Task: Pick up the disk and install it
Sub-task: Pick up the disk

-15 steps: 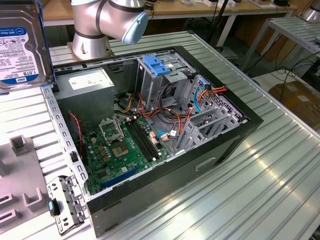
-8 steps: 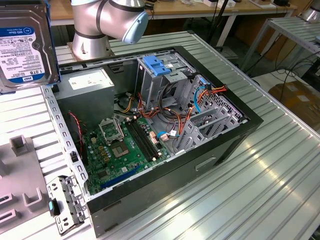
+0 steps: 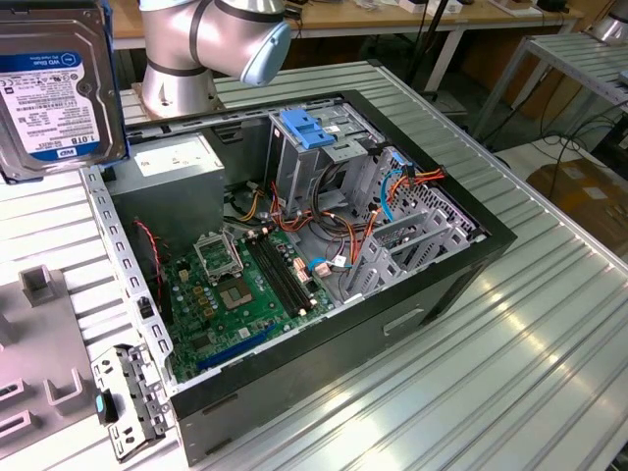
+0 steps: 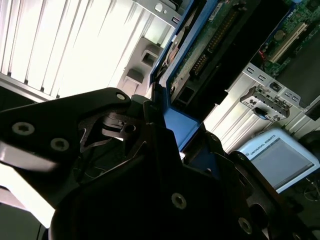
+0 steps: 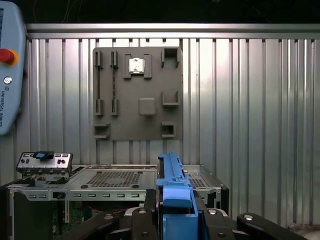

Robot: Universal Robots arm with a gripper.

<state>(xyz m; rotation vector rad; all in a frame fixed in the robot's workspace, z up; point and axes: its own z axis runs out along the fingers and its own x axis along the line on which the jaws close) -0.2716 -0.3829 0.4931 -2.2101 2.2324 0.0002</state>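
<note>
One disk (image 3: pixel 54 90) clamped in gripper (image 5: pixel 176 216), near one open computer case (image 3: pixel 444 287).

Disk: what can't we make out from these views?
Exterior view: the disk is cut off by the top and left edges.
First wrist view: it is edge-on, so its flat faces are hidden; the gripper hides the gripped end.
Second wrist view: the gripper's dark body covers its near end; the label side is unseen.

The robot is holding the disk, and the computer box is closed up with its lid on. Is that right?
Not quite. The computer box is open: the exterior view shows its green board and wires inside. The rest holds: the gripper is shut on the disk.
</note>
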